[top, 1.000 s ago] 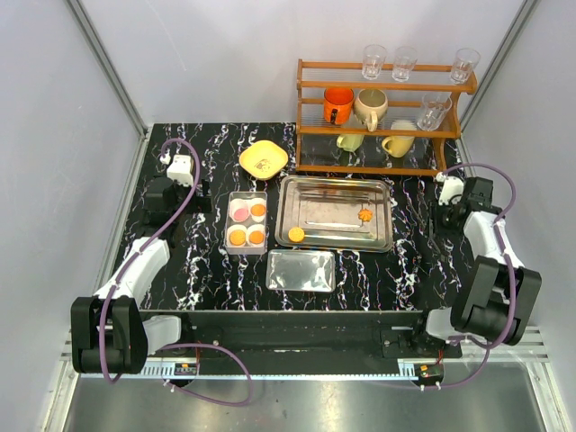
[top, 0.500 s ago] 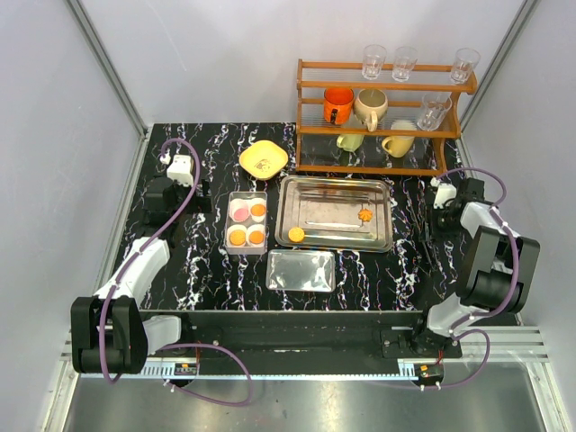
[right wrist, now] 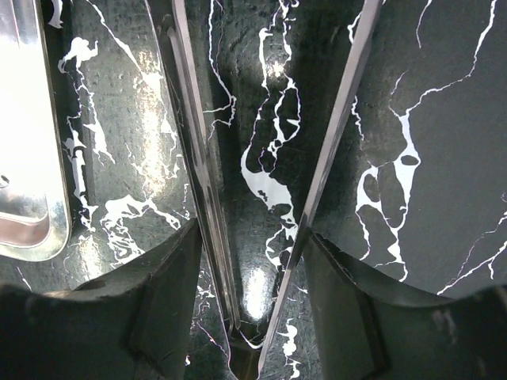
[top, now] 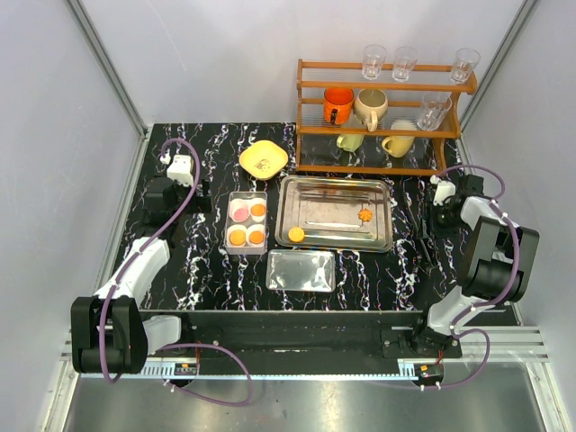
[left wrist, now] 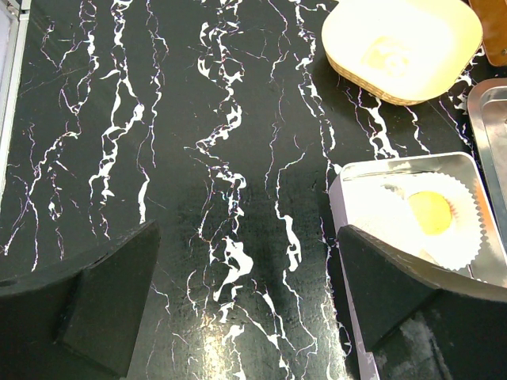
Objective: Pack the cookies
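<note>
Several cookies sit in white paper cups in the small metal box (top: 247, 200): a pink one (top: 239, 210) and three orange ones (top: 257, 236). Two more orange cookies lie on the steel tray (top: 335, 241), a round one (top: 296, 234) and a flower-edged one (top: 365, 215). My right gripper (right wrist: 252, 229) (top: 439, 216) is low over the table right of the tray. Its fingers press both arms of a pair of metal tongs (right wrist: 198, 158), which spread in a V. My left gripper (left wrist: 245, 293) hangs open over bare table left of the box (left wrist: 341, 194), where one orange cookie (left wrist: 432, 212) shows.
A yellow bowl (top: 263, 159) stands behind the box. The box lid (top: 301, 270) lies in front of the tray. A wooden rack (top: 385, 117) with mugs and glasses fills the back right. The tray's edge (right wrist: 32, 158) runs just left of the tongs.
The right arm has lowered its gripper toward the table. Its jaws stand wider, and the tongs' arms have spread with them. The left arm has not moved.
</note>
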Robot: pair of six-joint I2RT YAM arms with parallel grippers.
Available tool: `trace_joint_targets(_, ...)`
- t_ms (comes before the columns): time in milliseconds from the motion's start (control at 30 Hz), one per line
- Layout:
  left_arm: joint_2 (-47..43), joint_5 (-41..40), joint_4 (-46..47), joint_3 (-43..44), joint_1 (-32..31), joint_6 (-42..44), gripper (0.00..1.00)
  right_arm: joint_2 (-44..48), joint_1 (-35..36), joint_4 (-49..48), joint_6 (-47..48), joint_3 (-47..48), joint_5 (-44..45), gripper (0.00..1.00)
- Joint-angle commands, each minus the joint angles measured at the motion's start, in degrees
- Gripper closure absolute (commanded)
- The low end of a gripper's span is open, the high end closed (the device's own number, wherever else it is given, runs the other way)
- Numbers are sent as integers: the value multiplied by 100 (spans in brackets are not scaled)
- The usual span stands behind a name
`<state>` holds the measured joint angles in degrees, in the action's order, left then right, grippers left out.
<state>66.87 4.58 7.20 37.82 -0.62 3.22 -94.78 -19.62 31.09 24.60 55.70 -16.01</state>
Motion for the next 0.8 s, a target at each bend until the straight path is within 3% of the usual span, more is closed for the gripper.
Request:
trace_joint_targets(0, 19, 140, 317, 23, 36, 73, 1, 109, -16, -24, 54, 230, -78, 40)
trace_joint_targets(567, -60, 236, 282, 23, 36, 55, 1, 1699, 54, 1284, 9, 933, -842, 27)
trace_joint_targets(700, -51, 543, 90, 120, 36, 152, 1, 1998, 519, 1750, 203, 1065, -835, 27)
trace_joint_targets(767, -77, 893, -8, 164, 36, 213, 1, 2069, 1072, 1874, 238, 1109, -729, 27)
